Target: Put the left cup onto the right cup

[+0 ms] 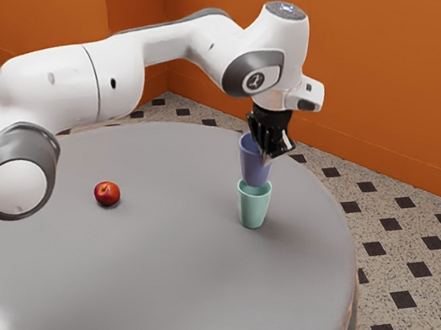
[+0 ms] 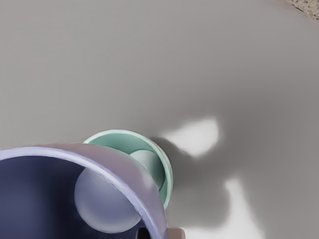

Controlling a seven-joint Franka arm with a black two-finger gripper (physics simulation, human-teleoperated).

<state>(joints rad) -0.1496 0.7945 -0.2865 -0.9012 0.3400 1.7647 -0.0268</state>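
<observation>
At centre of the exterior view, gripper clamped on the rim wall of the purple cup, held upright so its base sits at the mouth of the green cup on the table. Judged: aligned for nesting, release not yet done. Apple well apart, left of centre

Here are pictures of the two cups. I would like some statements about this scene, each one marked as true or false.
1. The hand grips the purple cup at its rim. True.
2. The purple cup stands on the table beside the green cup. False: it hangs in the air, just over the green cup's mouth.
3. A red apple lies on the table, apart from both cups. True.
4. The green cup lies on its side. False: it stands upright.
</observation>
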